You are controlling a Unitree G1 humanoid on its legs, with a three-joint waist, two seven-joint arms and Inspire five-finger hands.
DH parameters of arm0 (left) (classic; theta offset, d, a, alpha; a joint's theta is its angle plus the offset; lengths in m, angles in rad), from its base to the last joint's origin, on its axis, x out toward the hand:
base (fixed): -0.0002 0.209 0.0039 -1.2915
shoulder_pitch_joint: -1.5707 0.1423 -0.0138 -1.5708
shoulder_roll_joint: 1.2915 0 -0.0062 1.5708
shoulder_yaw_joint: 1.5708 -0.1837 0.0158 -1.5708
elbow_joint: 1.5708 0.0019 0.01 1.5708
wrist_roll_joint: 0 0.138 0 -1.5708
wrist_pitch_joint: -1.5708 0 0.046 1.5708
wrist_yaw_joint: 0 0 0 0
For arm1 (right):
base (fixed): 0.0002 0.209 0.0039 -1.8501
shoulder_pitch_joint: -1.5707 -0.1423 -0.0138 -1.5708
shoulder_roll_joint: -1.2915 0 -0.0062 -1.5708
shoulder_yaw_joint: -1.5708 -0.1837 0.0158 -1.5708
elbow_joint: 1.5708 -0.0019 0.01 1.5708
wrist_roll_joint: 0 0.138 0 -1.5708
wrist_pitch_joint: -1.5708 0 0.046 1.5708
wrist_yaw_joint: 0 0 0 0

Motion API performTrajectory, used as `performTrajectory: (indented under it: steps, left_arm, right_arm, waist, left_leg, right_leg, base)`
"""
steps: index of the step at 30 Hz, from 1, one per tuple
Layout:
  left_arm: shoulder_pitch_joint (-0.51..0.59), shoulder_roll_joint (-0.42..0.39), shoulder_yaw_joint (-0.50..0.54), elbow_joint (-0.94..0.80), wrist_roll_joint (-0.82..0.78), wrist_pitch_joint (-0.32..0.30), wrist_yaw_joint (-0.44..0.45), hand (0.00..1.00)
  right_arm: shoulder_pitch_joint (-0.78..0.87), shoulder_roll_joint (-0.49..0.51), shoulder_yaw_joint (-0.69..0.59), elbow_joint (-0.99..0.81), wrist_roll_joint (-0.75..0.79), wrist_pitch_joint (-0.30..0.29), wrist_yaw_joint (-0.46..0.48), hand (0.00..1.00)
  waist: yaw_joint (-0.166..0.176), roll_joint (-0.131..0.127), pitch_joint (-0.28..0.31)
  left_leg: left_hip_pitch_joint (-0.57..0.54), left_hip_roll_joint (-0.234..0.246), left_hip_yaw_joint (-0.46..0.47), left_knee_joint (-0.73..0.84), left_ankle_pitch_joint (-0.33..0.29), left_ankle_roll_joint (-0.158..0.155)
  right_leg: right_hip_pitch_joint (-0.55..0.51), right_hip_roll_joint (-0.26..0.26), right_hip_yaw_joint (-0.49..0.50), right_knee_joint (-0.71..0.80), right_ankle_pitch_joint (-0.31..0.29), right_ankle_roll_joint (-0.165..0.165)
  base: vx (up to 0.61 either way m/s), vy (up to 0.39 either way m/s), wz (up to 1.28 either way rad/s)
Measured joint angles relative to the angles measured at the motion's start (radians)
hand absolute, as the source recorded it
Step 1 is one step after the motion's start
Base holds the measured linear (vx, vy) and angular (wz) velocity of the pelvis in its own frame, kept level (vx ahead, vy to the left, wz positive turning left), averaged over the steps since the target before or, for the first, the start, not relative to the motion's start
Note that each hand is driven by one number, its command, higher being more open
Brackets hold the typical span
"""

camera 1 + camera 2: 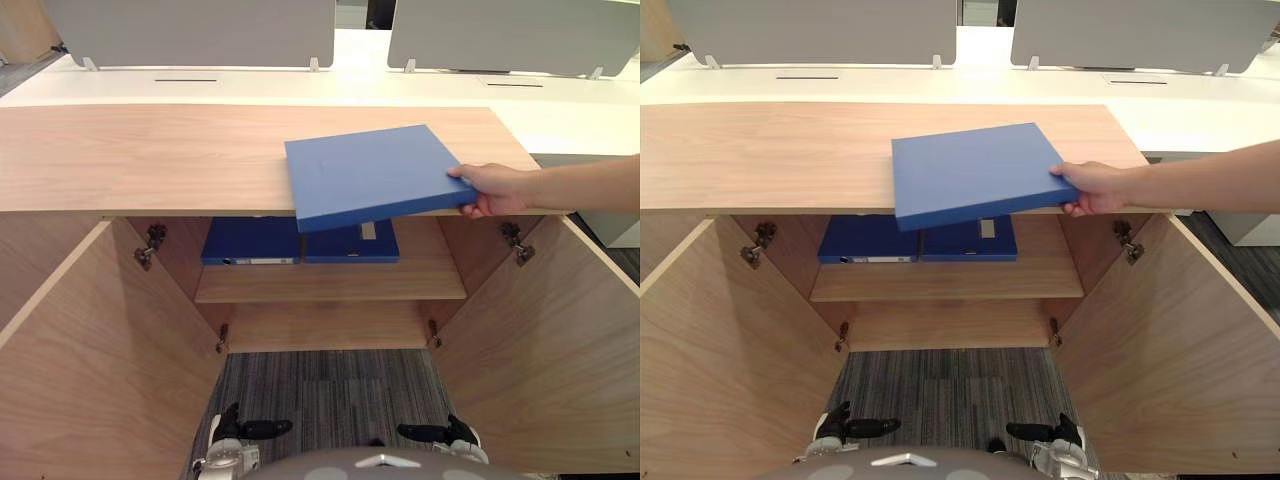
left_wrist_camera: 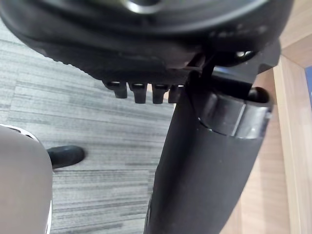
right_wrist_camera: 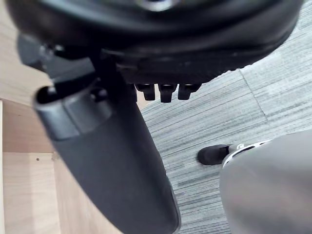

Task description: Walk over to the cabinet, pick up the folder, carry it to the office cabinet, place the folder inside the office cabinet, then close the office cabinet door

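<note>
While a person's hand [image 1: 490, 188] grips the right corner of the blue folder [image 1: 372, 175], I'm standing square to the open cabinet [image 1: 60, 330] with nothing in my grasp. The folder sits on the wooden surface [image 1: 150, 155] on top of the cabinet, its near corner jutting out past the front edge, right above the shelf [image 1: 330, 282] where two blue binders [image 1: 250, 242] lie. Whether it's resting flat or held slightly up, I can't tell.

Down low over the grey carpet [image 1: 330, 385], my left robot hand [image 1: 240, 430] and my right robot hand [image 1: 440, 434] hang at my sides. Both are empty and look relaxed and unclenched in the wrist views. So the pickup hasn't begun.

Now the risks, as I judge them. That overhang is the big one: if the person lets go before I have a hold, or I come up from underneath and clip the jutting corner, the folder could tip off and drop to the floor. The person's hand is right where my right robot hand would want to land, so reaching early means a collision. And both doors [image 1: 550, 350] stand wide open either side of me, so a careless arm swing on the way up could bang one.
</note>
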State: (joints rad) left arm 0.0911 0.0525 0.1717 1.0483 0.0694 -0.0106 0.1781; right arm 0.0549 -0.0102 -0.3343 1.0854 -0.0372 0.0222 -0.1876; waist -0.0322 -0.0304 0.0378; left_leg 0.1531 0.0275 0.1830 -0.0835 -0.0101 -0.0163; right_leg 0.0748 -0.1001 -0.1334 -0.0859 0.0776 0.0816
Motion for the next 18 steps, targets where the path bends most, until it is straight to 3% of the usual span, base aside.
performTrajectory:
  steps: [18]
  left_arm:
    - [0.002, 0.000, -0.014, -0.026, -0.042, 0.000, 0.033, 1.00]
  right_arm:
    - [0.001, 0.000, 0.000, 0.000, 0.000, 0.000, -0.013, 1.00]
  waist:
    - [0.000, 0.003, 0.002]
  left_leg:
    - [0.002, 0.000, 0.000, 0.002, -0.012, -0.001]
  right_leg:
    - [0.003, 0.000, -0.001, -0.001, -0.010, 0.003]
  base:
    - [0.00, 0.000, 0.00]
